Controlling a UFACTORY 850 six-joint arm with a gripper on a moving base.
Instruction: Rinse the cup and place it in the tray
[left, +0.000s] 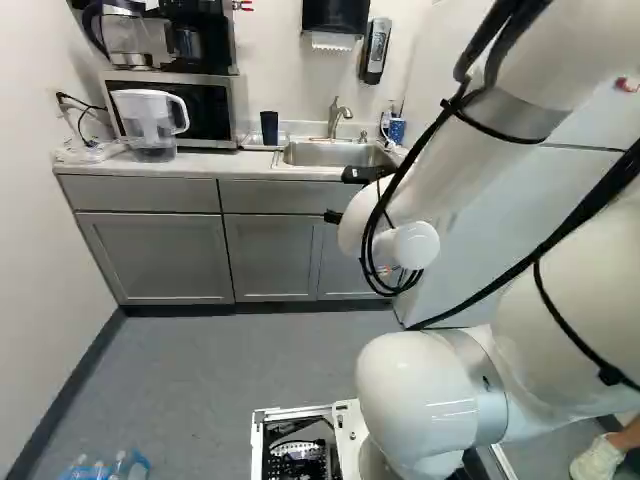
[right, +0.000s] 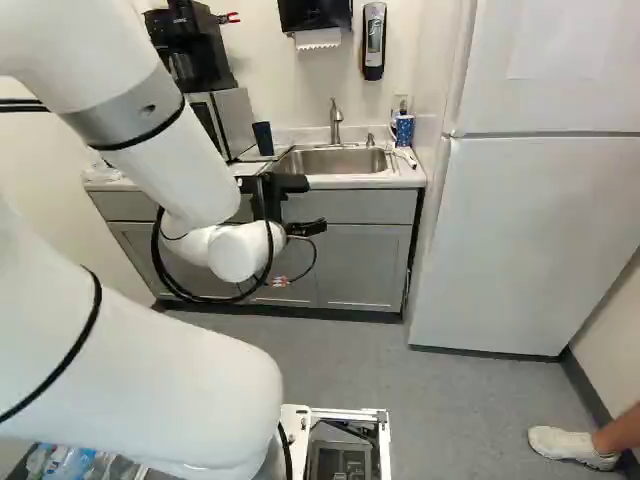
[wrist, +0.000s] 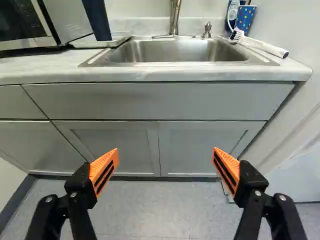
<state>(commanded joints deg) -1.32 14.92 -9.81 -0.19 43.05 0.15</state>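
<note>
Countertop (wrist: 45, 71) ahead bears the navy cup (wrist: 97, 19), well beyond the wide-spread tool (right: 308, 228).

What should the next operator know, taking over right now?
Gripper: open, holding nothing, in front of the counter cabinets.
Cup: the dark one, upright at the tray, between microwave and sink.
Done: the pictures don't show whether it has been rinsed.
Left: unless you know it's rinsed, probably grip it, rinse under the faucet, then place it in the tray.
</note>
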